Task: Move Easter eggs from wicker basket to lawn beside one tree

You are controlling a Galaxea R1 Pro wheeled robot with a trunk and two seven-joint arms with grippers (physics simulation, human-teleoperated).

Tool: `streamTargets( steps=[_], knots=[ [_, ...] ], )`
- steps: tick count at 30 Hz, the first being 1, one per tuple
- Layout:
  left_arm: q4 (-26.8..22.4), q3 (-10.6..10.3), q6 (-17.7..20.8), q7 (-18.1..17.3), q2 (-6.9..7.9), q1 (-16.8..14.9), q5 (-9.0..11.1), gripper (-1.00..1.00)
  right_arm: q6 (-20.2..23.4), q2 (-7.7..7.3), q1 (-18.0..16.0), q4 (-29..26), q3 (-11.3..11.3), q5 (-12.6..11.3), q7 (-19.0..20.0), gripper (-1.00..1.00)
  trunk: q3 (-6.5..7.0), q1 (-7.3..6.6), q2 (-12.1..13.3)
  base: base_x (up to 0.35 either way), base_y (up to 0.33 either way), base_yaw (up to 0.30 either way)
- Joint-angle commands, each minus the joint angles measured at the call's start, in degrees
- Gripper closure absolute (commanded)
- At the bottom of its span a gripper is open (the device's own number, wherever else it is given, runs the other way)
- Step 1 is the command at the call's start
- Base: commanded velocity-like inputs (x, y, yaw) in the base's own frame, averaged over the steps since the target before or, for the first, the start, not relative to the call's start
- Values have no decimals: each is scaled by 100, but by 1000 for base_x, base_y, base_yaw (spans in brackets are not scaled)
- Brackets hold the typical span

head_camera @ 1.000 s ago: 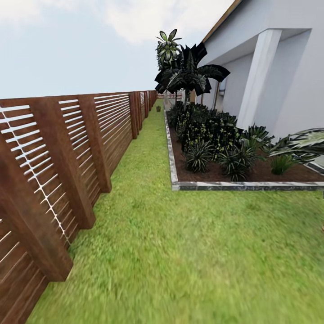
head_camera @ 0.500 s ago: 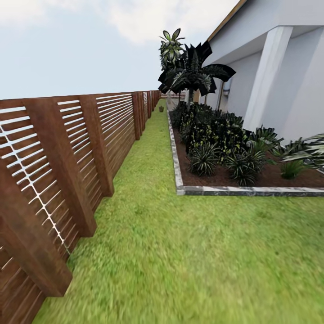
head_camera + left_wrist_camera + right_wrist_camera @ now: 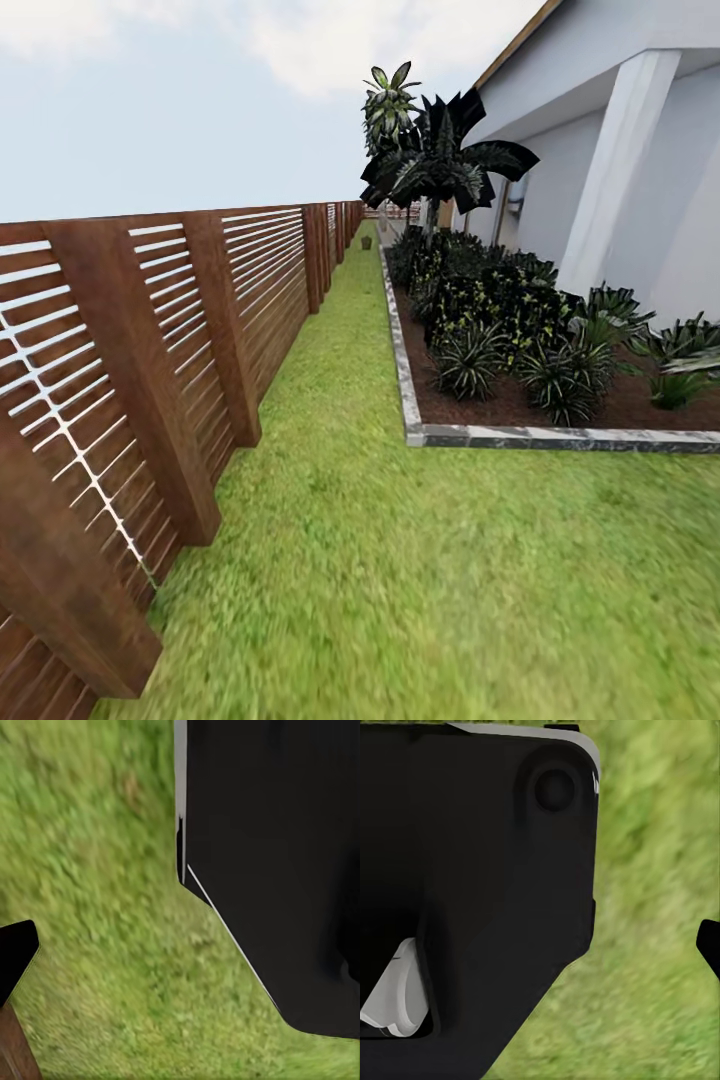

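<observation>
The lawn (image 3: 420,560) runs ahead as a green strip between a fence and a planting bed. The Easter eggs cannot be made out. Far down the strip stands a small dark object (image 3: 366,242), likely the wicker basket. Both wrist views look down on blurred grass (image 3: 105,907) (image 3: 652,945) past black parts of my own body. A dark tip (image 3: 15,956) pokes in at one edge of the left wrist view, and another dark tip (image 3: 711,945) shows in the right wrist view. Neither view shows how the fingers stand.
A brown slatted wooden fence (image 3: 150,340) lines the left side, close by. A grey stone kerb (image 3: 500,436) frames a mulch bed of dark shrubs (image 3: 500,310) and palms (image 3: 440,160) on the right. Behind them rises the white house wall (image 3: 620,180).
The whole head picture has shifted: the bed and kerb sit further right and lower, and the fence looms nearer, so the camera has moved. Nothing in the garden has moved.
</observation>
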Motion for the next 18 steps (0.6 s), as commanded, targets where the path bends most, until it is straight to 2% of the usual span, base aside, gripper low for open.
streamTargets(
  steps=[1,9,18],
  knots=[
    [-4,0,-2,1,0,0,2,-100,-2,0,-2,-1,-3,0,0,-100,-6,4,-4,323,99,0],
    [-4,0,-2,0,0,0,2,-100,-2,0,-2,-1,0,-1,0,-100,-6,4,-4,323,92,0],
    [-4,0,-2,0,1,0,2,-100,-2,0,-2,-1,-1,2,0,-100,-6,4,-4,326,7,0]
  ],
)
